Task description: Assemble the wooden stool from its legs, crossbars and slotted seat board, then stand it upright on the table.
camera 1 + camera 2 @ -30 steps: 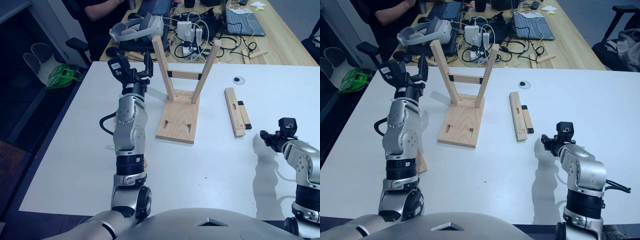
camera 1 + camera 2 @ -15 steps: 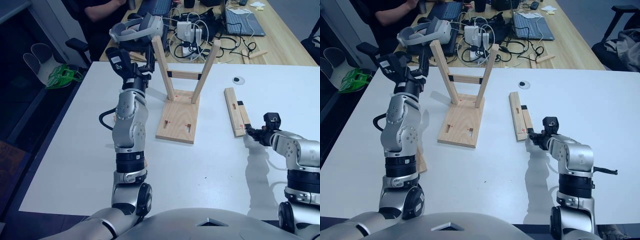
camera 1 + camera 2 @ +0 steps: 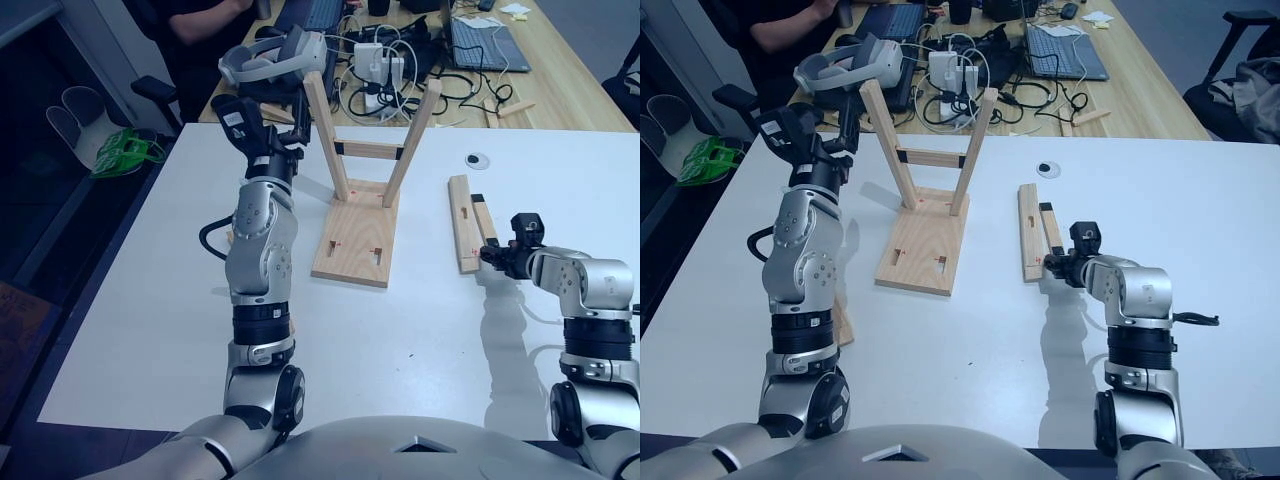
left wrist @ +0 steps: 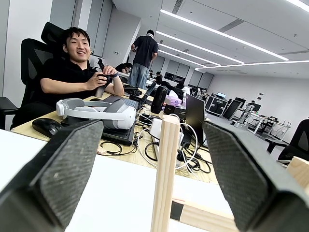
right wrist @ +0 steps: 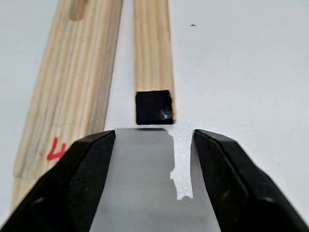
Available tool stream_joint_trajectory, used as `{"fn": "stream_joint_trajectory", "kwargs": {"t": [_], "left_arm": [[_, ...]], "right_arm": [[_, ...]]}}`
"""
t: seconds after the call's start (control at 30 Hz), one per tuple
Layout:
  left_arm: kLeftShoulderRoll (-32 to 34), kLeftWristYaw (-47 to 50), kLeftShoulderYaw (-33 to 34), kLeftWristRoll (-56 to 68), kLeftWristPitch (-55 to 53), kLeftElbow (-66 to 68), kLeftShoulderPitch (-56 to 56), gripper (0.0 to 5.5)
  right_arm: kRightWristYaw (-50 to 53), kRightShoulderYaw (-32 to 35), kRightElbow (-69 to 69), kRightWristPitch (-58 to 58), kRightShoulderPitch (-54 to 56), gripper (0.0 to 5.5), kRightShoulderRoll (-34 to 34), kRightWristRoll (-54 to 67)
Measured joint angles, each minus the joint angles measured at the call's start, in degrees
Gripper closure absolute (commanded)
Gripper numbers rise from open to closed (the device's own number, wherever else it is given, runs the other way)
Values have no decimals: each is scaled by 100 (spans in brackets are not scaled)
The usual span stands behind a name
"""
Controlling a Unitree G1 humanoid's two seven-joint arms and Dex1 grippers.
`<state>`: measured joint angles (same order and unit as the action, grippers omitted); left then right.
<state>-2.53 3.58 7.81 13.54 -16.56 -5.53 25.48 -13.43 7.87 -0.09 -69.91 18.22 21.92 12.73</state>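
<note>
Reaching forward across the bench [image 3: 140, 300], the right gripper [image 3: 1056, 266] now sits at the near, black-capped end of the loose crossbar [image 5: 153, 58]. Its fingers are spread and the cap lies just ahead of them, ungripped. The loose leg [image 5: 72, 82] lies beside the crossbar and bears a red handwritten mark that looks like a 4. The left gripper [image 3: 265, 118] hangs raised and spread beside one upright leg [image 3: 327, 135] of the half-built stool, whose seat board [image 3: 352, 240] lies flat with small red marks by its slots.
</note>
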Motion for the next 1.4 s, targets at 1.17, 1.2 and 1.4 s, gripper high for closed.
{"fn": "stream_joint_trajectory", "kwargs": {"t": [1.17, 1.2, 1.4], "left_arm": [[-199, 144, 253, 349, -138, 155, 110, 171], [-208, 171, 297, 410, -178, 178, 125, 171], [-208, 195, 420, 594, -251, 227, 166, 171]], "right_arm": [[664, 479, 1428, 616, 802, 420, -416, -198], [702, 479, 1402, 675, 799, 420, -435, -214], [1052, -75, 1030, 1626, 571, 420, -522, -783]]}}
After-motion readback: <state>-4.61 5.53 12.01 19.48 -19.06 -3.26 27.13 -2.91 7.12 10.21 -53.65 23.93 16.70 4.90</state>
